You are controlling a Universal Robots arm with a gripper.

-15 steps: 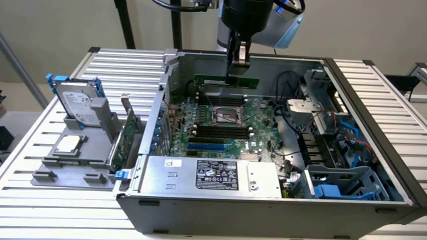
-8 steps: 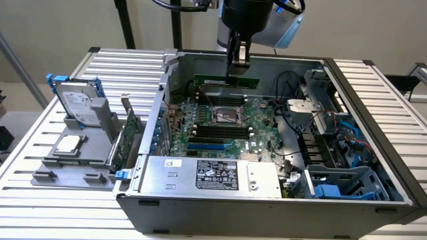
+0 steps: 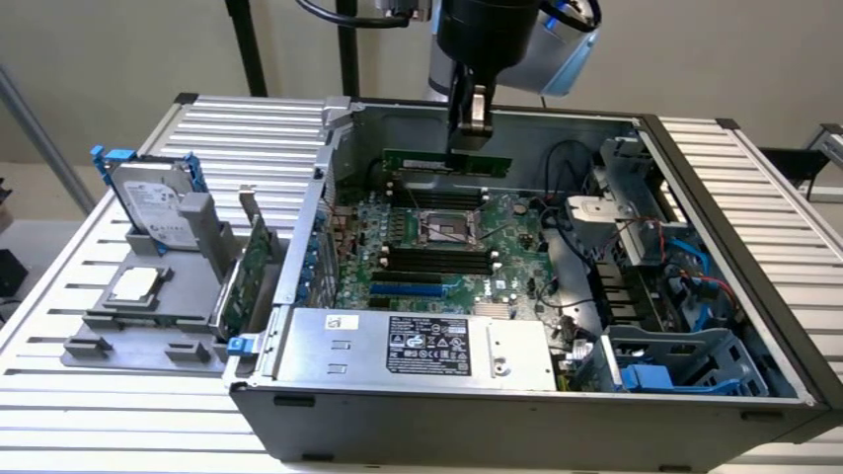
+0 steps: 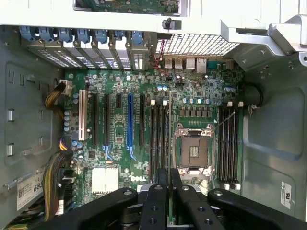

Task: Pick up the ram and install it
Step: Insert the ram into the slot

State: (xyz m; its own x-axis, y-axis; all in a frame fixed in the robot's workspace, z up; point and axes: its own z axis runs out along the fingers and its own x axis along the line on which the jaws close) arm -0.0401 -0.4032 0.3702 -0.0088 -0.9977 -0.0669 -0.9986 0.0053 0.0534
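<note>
Hanging beneath the end effector, ram sits clamped.

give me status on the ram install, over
Gripper shut on the ram. Ram held above the motherboard, not seated. Black memory slots look empty; nothing seen in the way.
</note>
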